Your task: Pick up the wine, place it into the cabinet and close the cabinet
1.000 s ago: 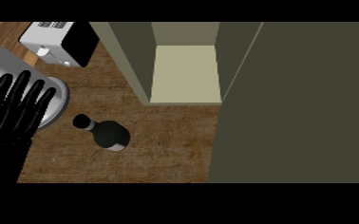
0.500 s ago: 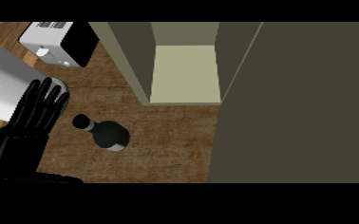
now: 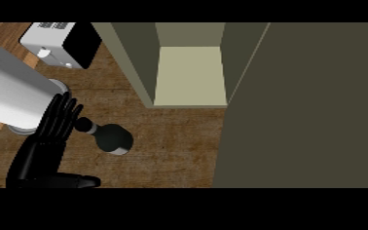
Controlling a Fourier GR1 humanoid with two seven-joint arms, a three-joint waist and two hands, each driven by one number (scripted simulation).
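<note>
Black left hand (image 3: 49,139) low at left, fingers (image 3: 66,111) straight and spread, holding nothing, just beside dark wine bottle (image 3: 114,137) upright on brown wooden surface (image 3: 173,146). Open cabinet (image 3: 191,75) beyond, door (image 3: 302,107) swung out at right.

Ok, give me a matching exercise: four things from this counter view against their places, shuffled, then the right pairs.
Things:
1. wine
2. toaster
3. cabinet
4. left hand

Places:
A. top left corner of the counter
B. open, at the back of the counter
C. lower left, fingers straight, beside the bottle's neck
D. on the wood in front of the cabinet, to its left

Pairs: 1-D, 2-A, 3-B, 4-C
</note>
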